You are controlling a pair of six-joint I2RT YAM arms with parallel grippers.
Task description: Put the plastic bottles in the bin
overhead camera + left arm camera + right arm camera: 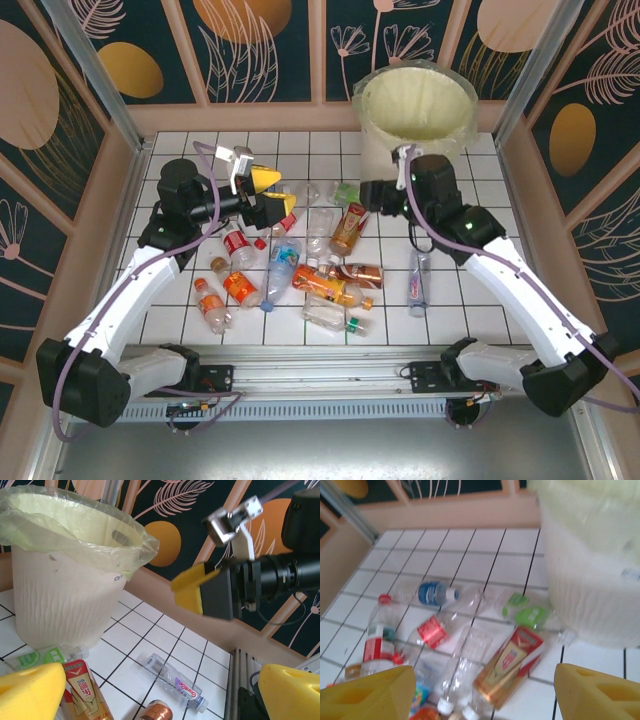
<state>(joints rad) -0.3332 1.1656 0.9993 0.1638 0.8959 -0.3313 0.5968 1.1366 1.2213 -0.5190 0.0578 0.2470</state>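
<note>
Several plastic bottles lie scattered on the white tiled table (460, 300). Among them are an amber one with a red label (349, 228), a blue one (282, 270) and a clear one (418, 282) off to the right. The bin (470, 100), white with a pale yellow bag, stands at the back right. My left gripper (275, 193) hangs open over the pile's back left, its yellow fingers apart. My right gripper (485, 690) is open above the amber bottle (512, 665) and a clear bottle (462, 667), just left of the bin (595, 580). Nothing is held.
Wooden walls with dark panels close in the table at the back and sides. The left wrist view has the bin (60, 600) at left, a clear bottle (175, 682) on the tiles, and the right arm's yellow finger (192, 587) close ahead. A metal rail (320, 360) runs along the near edge.
</note>
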